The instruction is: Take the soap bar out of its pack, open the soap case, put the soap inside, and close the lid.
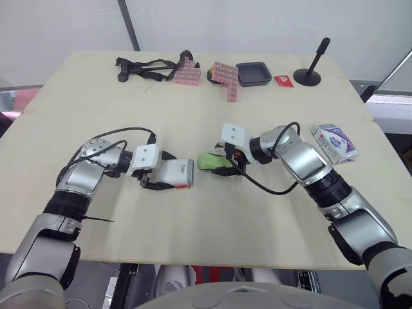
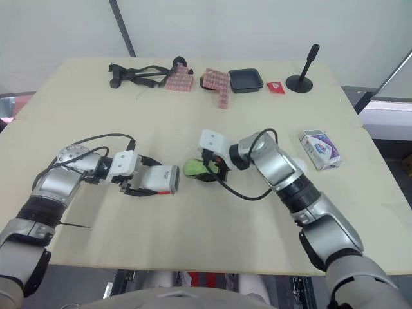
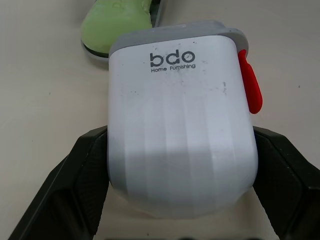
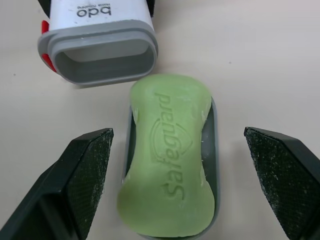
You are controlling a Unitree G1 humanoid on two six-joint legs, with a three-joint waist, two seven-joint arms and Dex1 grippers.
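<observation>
Green and marked "Safeguard", the soap bar (image 4: 167,160) lies flat on a shallow grey tray (image 4: 210,131) near the middle of the pale wooden table (image 1: 212,109). The right pincer (image 1: 226,165) is released: its two black fingers (image 4: 87,170) stand wide on either side of bar and tray, touching neither. The right arm comes in from the robot's right with the elbow bent, the forearm slanting inward and the wrist turned so the pincer points toward the robot's left, low over the table.

Facing it, the left pincer (image 1: 156,179) is clenched on the white case shell (image 3: 180,135), one finger against each flank. The shell lies on its side, a red latch (image 3: 249,82) on one edge, its grey-rimmed mouth open toward the soap and just beside the end of the bar; whether they touch cannot be told. The left arm reaches in from the robot's left, elbow bent, forearm low and nearly level, wrist pointing to the robot's right.

A white and purple soap pack (image 1: 333,142) lies on the table well apart, beyond the right arm. Along the far edge sit black straps (image 1: 145,67), pink checked blocks (image 1: 226,78), a black dish (image 1: 253,73), a red packet (image 1: 283,80) and a black stand (image 1: 309,72).
</observation>
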